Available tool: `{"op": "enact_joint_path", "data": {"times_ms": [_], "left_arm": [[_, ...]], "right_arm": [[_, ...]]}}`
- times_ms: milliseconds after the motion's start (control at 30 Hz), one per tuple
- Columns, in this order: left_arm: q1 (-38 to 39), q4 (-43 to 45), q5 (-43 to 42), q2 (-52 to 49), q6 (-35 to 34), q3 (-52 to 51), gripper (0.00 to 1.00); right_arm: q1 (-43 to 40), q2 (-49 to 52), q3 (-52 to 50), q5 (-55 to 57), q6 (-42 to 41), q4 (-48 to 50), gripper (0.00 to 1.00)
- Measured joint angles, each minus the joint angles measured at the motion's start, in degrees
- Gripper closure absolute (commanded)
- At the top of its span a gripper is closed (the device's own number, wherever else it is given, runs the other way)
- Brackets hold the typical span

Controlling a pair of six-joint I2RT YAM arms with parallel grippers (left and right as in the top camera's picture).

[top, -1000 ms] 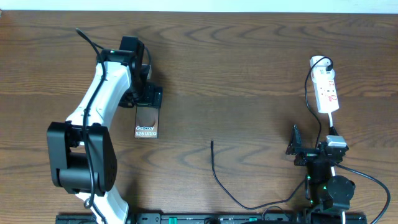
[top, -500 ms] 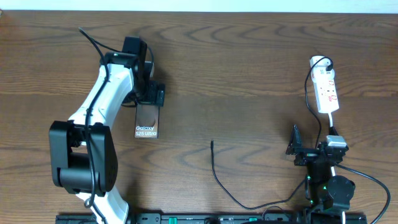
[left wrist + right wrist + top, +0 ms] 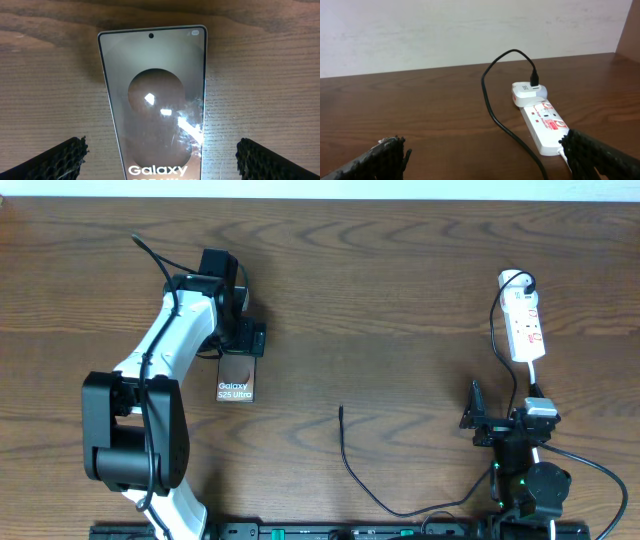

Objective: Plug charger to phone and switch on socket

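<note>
The phone [image 3: 236, 376], a brown slab with white "Galaxy S25 Ultra" lettering, lies flat on the table left of centre. My left gripper [image 3: 243, 338] hovers over its far end. In the left wrist view the phone [image 3: 155, 95] fills the middle and the left gripper [image 3: 160, 162] is open wide, one finger on each side, touching nothing. The charger cable's plug tip [image 3: 341, 410] lies loose mid-table. Its white adapter [image 3: 513, 279] sits in the far end of the socket [image 3: 526, 327]. My right gripper [image 3: 498, 420] is open and empty short of the socket [image 3: 546, 125].
The thin black charger cable [image 3: 385, 502] loops along the front edge and rises past the right arm to the adapter [image 3: 526, 93]. A white wall [image 3: 470, 30] stands behind the table. The socket's white lead [image 3: 538, 377] runs toward the right arm.
The left arm and gripper have shifted slightly to the right over the phone's far end. The phone, the cable and the right arm have not moved.
</note>
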State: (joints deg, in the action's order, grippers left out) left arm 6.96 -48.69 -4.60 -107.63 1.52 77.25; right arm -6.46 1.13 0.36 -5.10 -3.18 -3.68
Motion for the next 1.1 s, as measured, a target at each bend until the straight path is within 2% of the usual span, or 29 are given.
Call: {"op": "enact_joint_path", "data": {"times_ms": [500, 1100], "left_arm": [[0.0, 0.9, 0.0, -7.3, -0.2, 0.0, 0.02], [0.0, 1.2, 1.4, -7.4, -0.4, 0.0, 0.02]], "right_arm": [[0.0, 0.0, 0.0, 0.0, 0.0, 0.0, 0.01], [0.0, 0.0, 0.0, 0.0, 0.0, 0.0, 0.01]]}}
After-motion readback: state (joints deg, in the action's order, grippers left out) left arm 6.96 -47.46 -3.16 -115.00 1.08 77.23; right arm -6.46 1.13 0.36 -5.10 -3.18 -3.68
